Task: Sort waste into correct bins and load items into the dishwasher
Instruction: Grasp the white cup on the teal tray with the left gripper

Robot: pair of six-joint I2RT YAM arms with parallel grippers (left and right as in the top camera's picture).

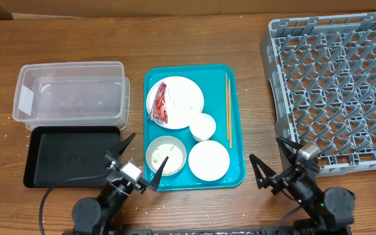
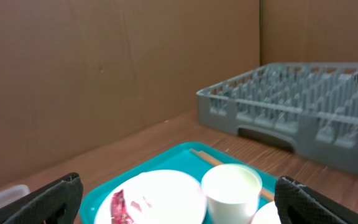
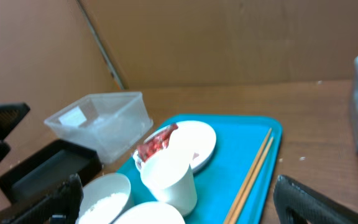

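Observation:
A teal tray (image 1: 237, 111) holds a large white plate (image 1: 185, 94) with a red wrapper (image 1: 160, 104) and some white tissue on it, a small cup (image 1: 203, 126), a bowl (image 1: 166, 155) with rice grains, a smaller plate (image 1: 209, 160) and wooden chopsticks (image 1: 228, 108). The clear tub (image 1: 70, 91) and black tray (image 1: 70, 155) lie to the left, the grey dish rack (image 1: 344, 85) to the right. My left gripper (image 1: 134, 163) is open and empty between the black tray and the bowl. My right gripper (image 1: 273, 163) is open and empty between the teal tray and the rack.
The left wrist view shows the plate (image 2: 160, 196), wrapper (image 2: 118, 208), cup (image 2: 232, 193) and rack (image 2: 303, 102). The right wrist view shows the cup (image 3: 166, 177), chopsticks (image 3: 253, 168), bowl (image 3: 107, 193), clear tub (image 3: 101, 121) and black tray (image 3: 48, 165). Cardboard walls stand behind the table.

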